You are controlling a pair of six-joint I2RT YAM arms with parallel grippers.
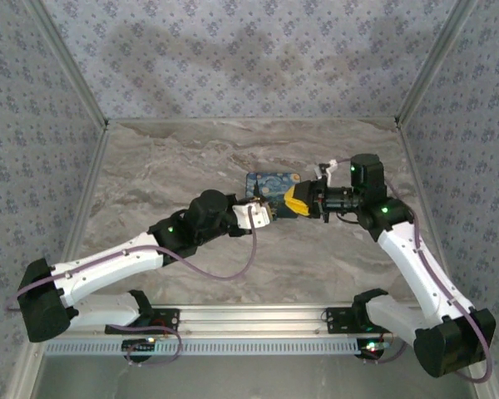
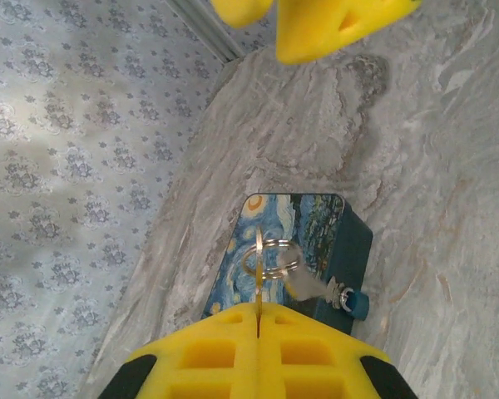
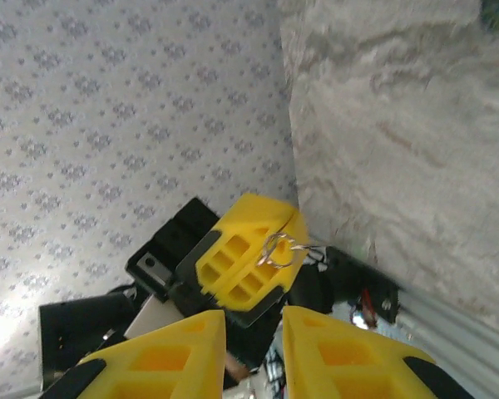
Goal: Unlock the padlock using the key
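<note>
Marbled tabletop (image 2: pixel 432 166) is left open at frame right. Left gripper (image 2: pixel 258 314) is pinched on the thin key (image 2: pixel 258 266); right gripper (image 3: pixel 254 320) is parted, empty. Small blue padlock (image 2: pixel 358 304) is seen against the lower-right corner of the painted box (image 2: pixel 316 224).

grey marbled tabletop (image 1: pixel 191 158), blue floral-patterned walls (image 1: pixel 233 50) on three sides, metal corner posts (image 1: pixel 428 66)
</note>
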